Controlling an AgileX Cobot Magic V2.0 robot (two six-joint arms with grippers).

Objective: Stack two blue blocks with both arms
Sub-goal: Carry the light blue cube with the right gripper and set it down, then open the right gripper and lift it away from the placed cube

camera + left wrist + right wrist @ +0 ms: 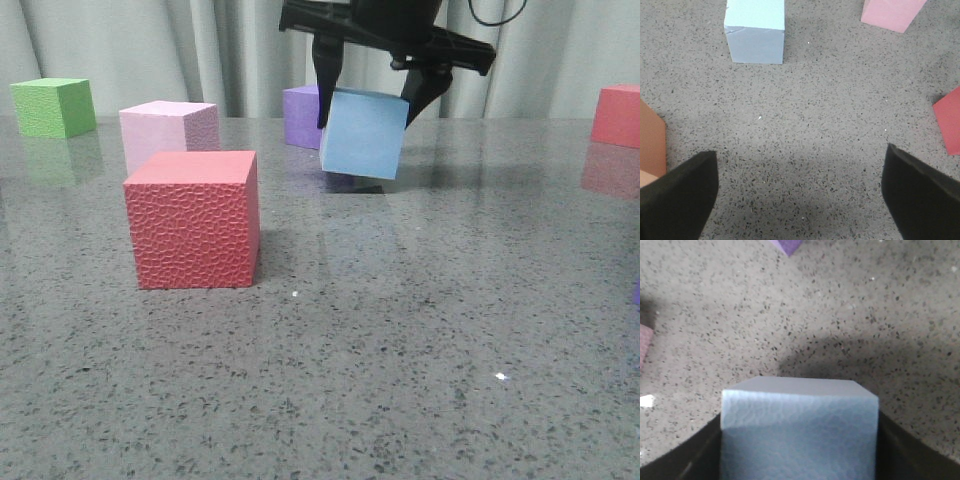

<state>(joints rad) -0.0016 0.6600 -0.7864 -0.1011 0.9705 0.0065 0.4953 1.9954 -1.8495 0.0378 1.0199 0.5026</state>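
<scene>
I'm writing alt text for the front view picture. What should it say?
A black two-fingered tool holds a pale blue foam cube, tilted, just above a grey speckled table. A red textured cube sits nearest, with pink, green and purple cubes behind.

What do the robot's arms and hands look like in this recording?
Only the right hand shows in the front view: a black, angular two-fingered claw under a dark, boxy wrist block, with a thin black cable looping behind it. Its fingers are flat, tapering black bars. In the left wrist view, the left hand's fingers appear as matte black wedge-shaped pads. No markings are visible.
</scene>
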